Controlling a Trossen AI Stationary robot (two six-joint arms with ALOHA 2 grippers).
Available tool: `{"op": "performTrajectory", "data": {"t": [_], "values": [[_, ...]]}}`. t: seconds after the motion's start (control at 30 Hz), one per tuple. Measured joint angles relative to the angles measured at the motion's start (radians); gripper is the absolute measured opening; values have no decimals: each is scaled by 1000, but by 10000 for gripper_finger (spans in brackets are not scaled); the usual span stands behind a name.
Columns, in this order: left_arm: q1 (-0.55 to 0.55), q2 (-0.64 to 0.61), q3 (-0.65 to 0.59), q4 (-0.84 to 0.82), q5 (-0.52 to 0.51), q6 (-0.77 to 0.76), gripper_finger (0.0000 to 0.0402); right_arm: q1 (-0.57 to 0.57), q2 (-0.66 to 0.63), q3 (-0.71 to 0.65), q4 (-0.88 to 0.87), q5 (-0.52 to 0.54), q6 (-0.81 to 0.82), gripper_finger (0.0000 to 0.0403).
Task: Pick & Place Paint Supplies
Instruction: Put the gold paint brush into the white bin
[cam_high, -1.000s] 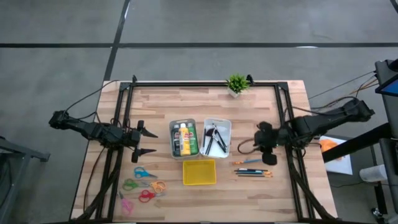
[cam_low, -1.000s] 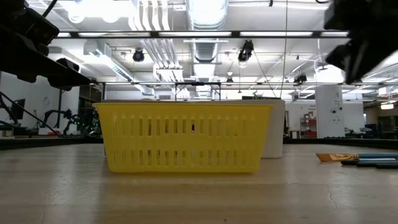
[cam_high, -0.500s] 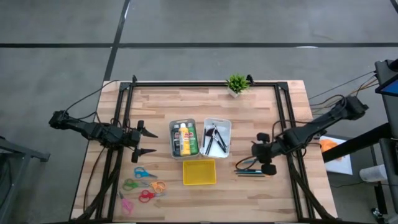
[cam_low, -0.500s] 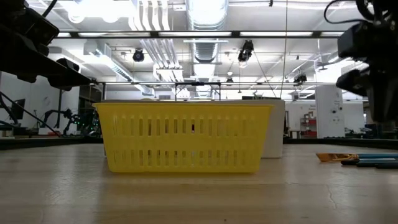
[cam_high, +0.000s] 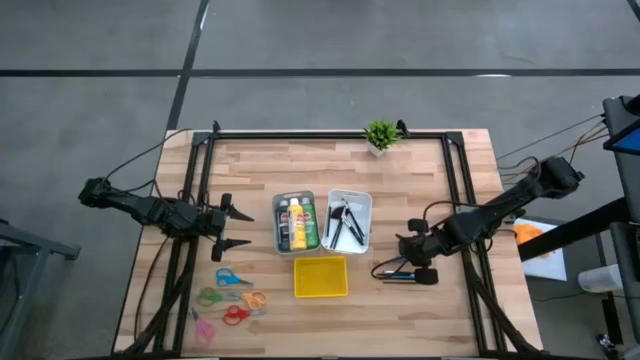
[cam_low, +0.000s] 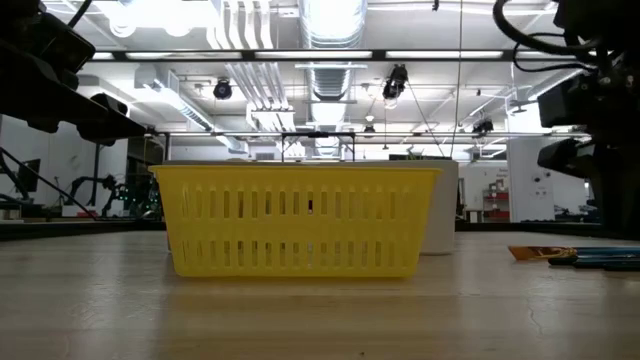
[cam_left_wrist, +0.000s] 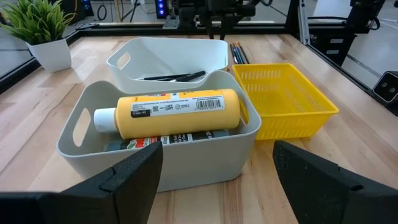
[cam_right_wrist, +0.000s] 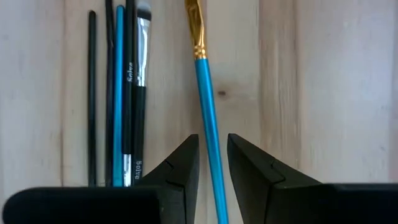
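- Seen from above, a pale wooden counter (cam_high: 300, 320) fills the middle of the frame, with one dark robot arm at each side.
- The right end effector (cam_high: 407, 262), at centre right, hangs directly over a loose row of thin dark and blue-handled brushes (cam_high: 398, 274) lying on the wood.
- In the right wrist view, a blue-handled brush with a gold ferrule (cam_right_wrist: 206, 118) runs lengthwise into the narrow gap between the two dark fingers (cam_right_wrist: 177, 168); nothing is gripped yet.
- Its long axis lines up with the fingers' reach, so closing should pinch it across its width.
- The other brushes lie just beside it.
- A white bin of brushes (cam_high: 349, 221) and a grey bin of paint bottles (cam_high: 295, 222) sit at centre, above an empty yellow slotted basket (cam_high: 320, 277).
- The left end effector (cam_high: 232, 227), released wide, waits at centre left, much farther from the loose brushes.
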Motion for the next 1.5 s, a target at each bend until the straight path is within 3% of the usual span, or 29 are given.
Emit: {"op": "performTrajectory", "data": {"t": [0.43, 0.77, 1.07, 1.5], "values": [[0, 0, 0, 0, 0, 0, 306, 0, 92, -9, 45, 3, 0, 81], [0, 0, 0, 0, 0, 0, 306, -1, 103, -10, 43, 8, 2, 18], [0, 0, 0, 0, 0, 0, 306, -1, 100, -11, 40, 7, 4, 21], [0, 0, 0, 0, 0, 0, 306, -1, -47, 1, -9, 19, 4, 21]]}}
